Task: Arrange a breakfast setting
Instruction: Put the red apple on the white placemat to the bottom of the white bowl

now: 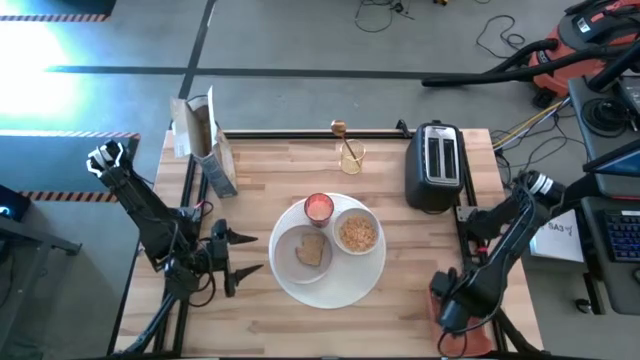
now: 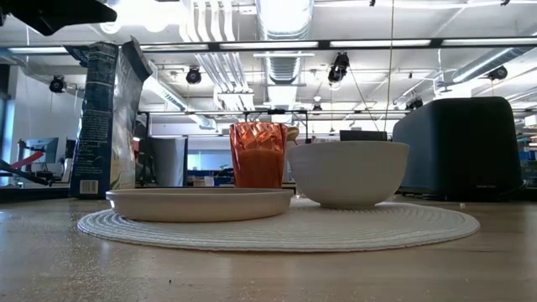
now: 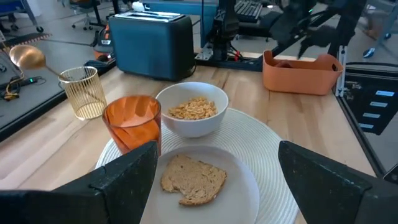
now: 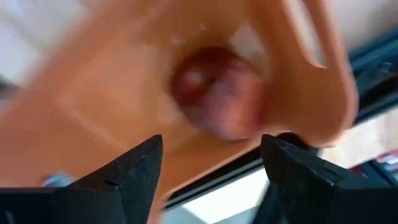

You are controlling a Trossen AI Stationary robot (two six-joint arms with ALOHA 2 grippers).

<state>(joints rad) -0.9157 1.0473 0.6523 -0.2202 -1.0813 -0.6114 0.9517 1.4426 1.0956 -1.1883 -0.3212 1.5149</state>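
Observation:
A large round white woven mat (image 1: 335,285) lies mid-table. On it rest a smaller white plate (image 1: 290,262) with a brown toast slice (image 3: 194,179), a white bowl (image 3: 191,109) of cereal and a pink-red cup (image 3: 132,121). A gold spoon (image 3: 28,57) stands in a gold wire holder (image 3: 84,92) at the far edge. My left gripper (image 1: 240,255) hovers open just left of the mat, pointing at the toast. My right gripper (image 4: 211,162) is open above an orange bin (image 1: 437,292), where a small dark-red fruit (image 4: 217,93) lies.
A dark toaster (image 1: 435,165) stands at the far right, and an open cereal box (image 1: 205,145) at the far left. The orange bin sits at the table's near right corner. Bare wood shows along the near edge in front of the mat.

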